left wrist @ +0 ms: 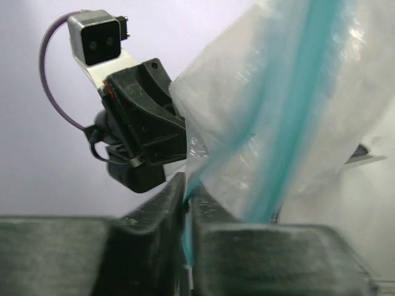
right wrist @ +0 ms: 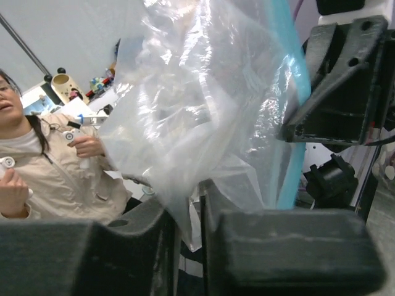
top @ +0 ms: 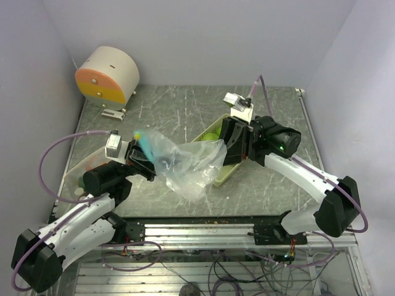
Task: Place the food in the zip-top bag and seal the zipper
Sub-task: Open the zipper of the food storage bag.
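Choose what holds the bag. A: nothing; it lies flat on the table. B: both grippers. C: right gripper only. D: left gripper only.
B: the left gripper and right gripper each pinch the bag, which hangs between them.

No lettering, label, brand or number legible anywhere: none on the clear plastic zip-top bag with the teal zipper strip (top: 185,161), none on the round cream-and-orange drum (top: 108,75), none on the grey marbled tabletop (top: 170,111).
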Available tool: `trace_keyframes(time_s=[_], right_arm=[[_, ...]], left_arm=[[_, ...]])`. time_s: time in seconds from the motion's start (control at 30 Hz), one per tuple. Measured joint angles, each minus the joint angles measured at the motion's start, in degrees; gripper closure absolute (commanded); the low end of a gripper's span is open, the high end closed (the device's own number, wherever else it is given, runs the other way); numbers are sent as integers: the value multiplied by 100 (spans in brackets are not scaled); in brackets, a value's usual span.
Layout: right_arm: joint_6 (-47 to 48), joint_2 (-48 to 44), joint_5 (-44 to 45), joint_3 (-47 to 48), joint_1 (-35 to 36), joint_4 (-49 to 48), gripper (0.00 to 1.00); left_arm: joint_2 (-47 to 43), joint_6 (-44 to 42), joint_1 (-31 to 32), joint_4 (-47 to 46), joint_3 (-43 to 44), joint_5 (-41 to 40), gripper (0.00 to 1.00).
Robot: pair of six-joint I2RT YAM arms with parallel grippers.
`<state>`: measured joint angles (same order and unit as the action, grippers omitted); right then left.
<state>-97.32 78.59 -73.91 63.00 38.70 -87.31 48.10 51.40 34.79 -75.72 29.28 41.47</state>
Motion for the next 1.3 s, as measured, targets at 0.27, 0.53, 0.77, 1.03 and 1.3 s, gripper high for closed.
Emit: trace_keyframes(time_s=[0.27, 0.53, 0.77, 1.03, 1.3], right_arm=[[752, -157, -74, -251, -195, 334, 40], [5674, -1209, 1233, 739, -994, 6686, 0], [7582, -1462, 3866, 981, -999, 9759, 0], [7838, -1355, 5425, 769, -164, 10625, 0], [7506, -339, 6516, 1117, 1495, 9910, 0]], left_arm=[[-490, -658, 4, 1115, 35, -181, 93], [-2225, -2323, 9, 5195, 769, -1919, 93], [-2490, -2643, 11, 8380, 2061, -4454, 93], [-1305, -2234, 9, 10684, 2785, -6736, 93], [-531, -1991, 9, 10660, 2559, -6824, 93]])
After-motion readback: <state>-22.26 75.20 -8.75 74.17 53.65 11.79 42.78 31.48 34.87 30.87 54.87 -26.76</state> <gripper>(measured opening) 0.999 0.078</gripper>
